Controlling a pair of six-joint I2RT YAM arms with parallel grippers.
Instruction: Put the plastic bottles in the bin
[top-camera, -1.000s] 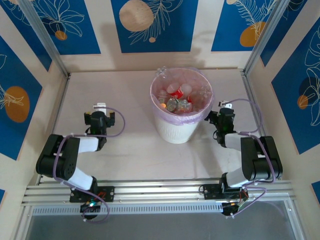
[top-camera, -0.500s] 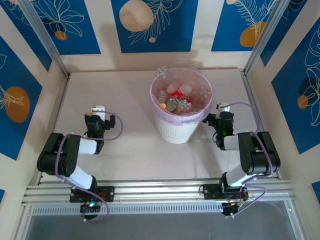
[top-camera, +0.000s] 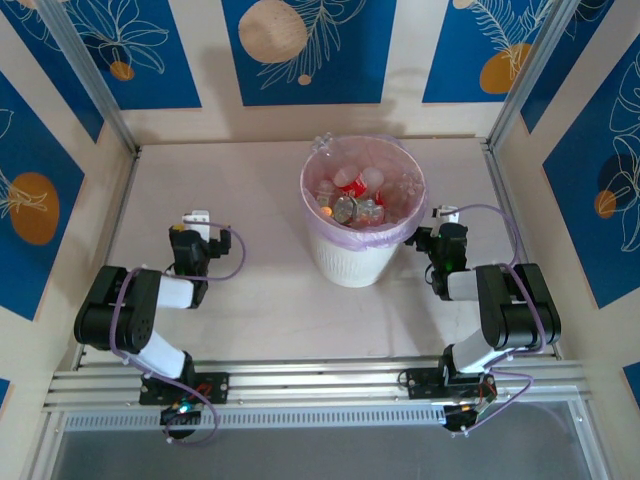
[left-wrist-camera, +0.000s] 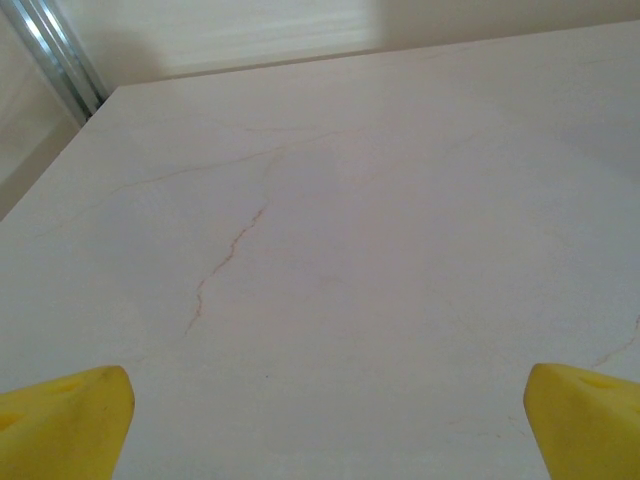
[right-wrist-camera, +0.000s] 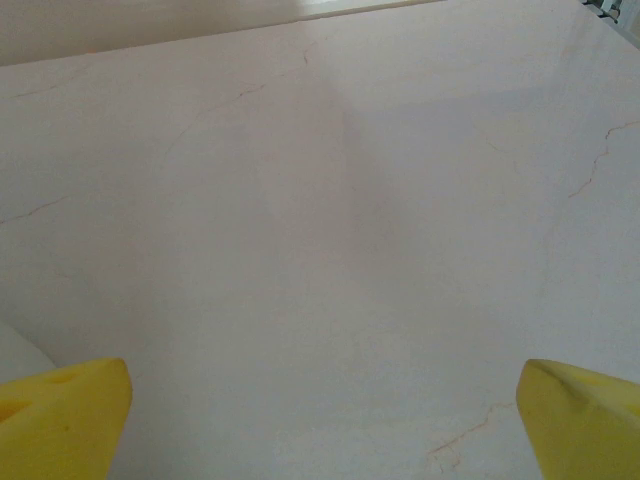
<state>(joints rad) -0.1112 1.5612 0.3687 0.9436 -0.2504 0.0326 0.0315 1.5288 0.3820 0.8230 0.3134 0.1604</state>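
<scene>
The white ribbed bin (top-camera: 352, 262), lined with a pink bag, stands at the middle of the table. Several plastic bottles (top-camera: 352, 185) with red caps and labels lie piled inside it. My left gripper (top-camera: 198, 222) rests low over the table, well to the left of the bin. In the left wrist view the left gripper (left-wrist-camera: 325, 425) is open, its yellow fingertips (left-wrist-camera: 70, 415) wide apart over bare tabletop. My right gripper (top-camera: 447, 218) sits close beside the bin's right wall. It (right-wrist-camera: 325, 420) is open too, with nothing between its yellow fingertips (right-wrist-camera: 580, 415).
The pale marbled table (top-camera: 250, 180) is walled on three sides by panels with blue patterns. Aluminium posts (top-camera: 95, 90) stand at the back corners. A metal rail (top-camera: 320, 380) carrying both arm bases runs along the near edge.
Both arms have drawn back a little toward their bases and folded tighter, then stayed still. The bin and the bottles have not moved.
</scene>
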